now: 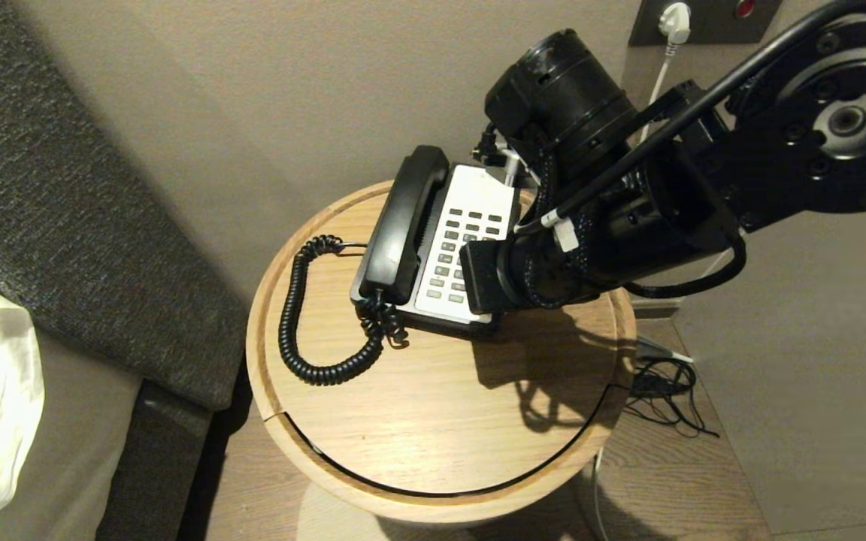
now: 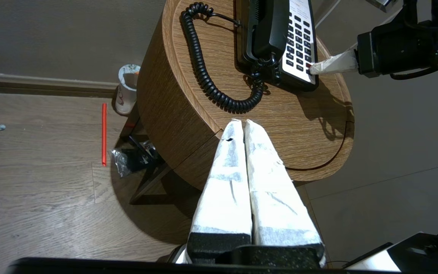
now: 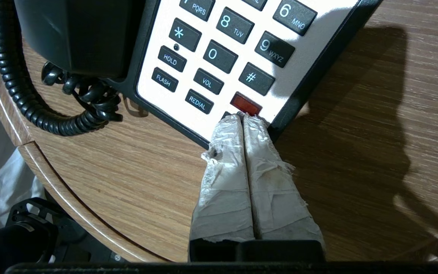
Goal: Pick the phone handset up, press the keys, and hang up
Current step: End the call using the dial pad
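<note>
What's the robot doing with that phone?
It's poking the phone's buttons. The right end effector, its fingers shut together, has its tips on the bottom row of the keypad, by the red button. The phone handset lies on its cradle. The left end effector, also shut, waits by the round table.

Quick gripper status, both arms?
Left gripper: closed, empty, above the table edge.
Right gripper: closed, empty, tips at the keypad's red key.

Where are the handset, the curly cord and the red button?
handset [image 1: 401,225], head view, middle of its back.
cord [image 1: 292,315], head view, left bend of the coil.
red button [image 3: 245,103], right wrist view, its centre.
</note>
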Motion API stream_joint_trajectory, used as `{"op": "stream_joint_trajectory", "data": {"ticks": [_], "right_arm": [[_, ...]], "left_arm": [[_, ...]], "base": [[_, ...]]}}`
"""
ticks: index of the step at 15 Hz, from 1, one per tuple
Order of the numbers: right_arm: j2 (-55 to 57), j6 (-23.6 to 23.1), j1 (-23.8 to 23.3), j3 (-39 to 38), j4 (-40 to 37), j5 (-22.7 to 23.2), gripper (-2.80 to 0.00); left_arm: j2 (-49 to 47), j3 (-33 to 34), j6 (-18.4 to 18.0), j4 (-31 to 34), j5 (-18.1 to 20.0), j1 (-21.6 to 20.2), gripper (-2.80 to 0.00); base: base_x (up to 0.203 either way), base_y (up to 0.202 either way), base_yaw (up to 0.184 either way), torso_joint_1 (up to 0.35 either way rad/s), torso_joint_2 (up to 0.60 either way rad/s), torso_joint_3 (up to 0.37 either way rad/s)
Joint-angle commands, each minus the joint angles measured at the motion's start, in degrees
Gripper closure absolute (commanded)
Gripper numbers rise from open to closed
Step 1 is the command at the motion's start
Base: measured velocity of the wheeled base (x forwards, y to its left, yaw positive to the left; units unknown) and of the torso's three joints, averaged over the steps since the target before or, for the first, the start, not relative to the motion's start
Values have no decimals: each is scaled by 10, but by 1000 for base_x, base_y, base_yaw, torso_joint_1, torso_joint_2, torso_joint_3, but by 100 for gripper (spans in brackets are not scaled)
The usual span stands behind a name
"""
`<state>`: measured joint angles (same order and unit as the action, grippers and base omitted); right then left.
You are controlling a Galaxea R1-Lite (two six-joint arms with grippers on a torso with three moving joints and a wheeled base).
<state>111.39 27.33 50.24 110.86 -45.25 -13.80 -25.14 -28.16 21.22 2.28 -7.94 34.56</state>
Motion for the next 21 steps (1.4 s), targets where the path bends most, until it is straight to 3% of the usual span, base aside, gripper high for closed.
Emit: {"op": "stream_joint_trajectory", "data": {"ticks": [1, 21], "right_arm": [[5, 1, -2, -1, -3, -1, 0], [-20, 1, 3, 1, 1, -8, 0]], "left_arm": [[-1, 0, 1, 0, -1, 0, 0], [19, 22, 0, 8, 1, 1, 0]], "base": [[0, 0, 0, 0, 0, 0], [0, 0, 0, 0, 0, 0]]}}
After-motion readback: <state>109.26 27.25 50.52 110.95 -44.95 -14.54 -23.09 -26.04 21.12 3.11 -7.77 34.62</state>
